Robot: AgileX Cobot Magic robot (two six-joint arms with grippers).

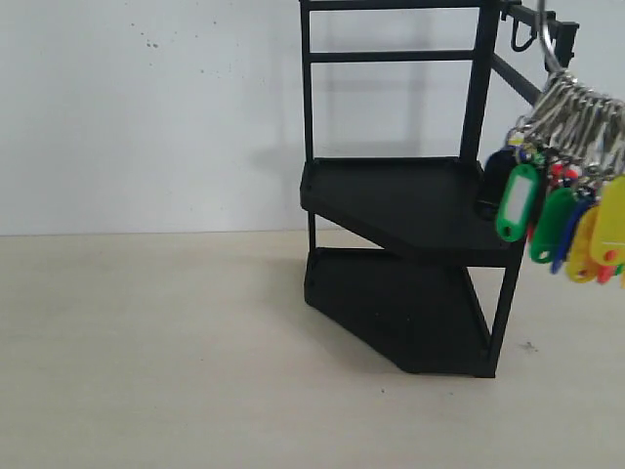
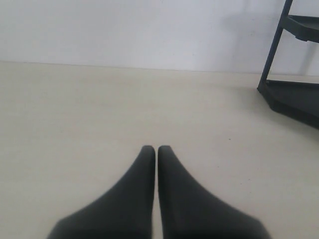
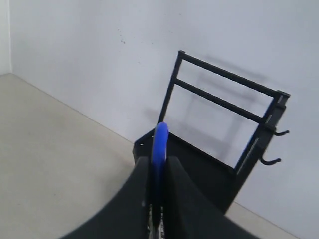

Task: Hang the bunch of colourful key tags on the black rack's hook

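You're at the approach: right gripper (image 3: 157, 167) pinching the loop (image 3: 159, 139) of the key bunch (image 1: 571, 195), which dangles well short of the hook (image 1: 520, 39) on the rack (image 1: 400, 195) — so next slip that loop over the hook's tip — left gripper (image 2: 157, 151) closed, empty.

The black rack (image 1: 391, 195) stands on the pale surface (image 1: 146, 352), and the colourful key tag bunch (image 1: 557, 220) dangles at its right side, its loop still well short of the hook (image 1: 521, 47).

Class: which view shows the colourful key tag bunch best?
The exterior view: the key tag bunch shows tags and rings. Right wrist view: only its blue loop. Left wrist view: none of it.
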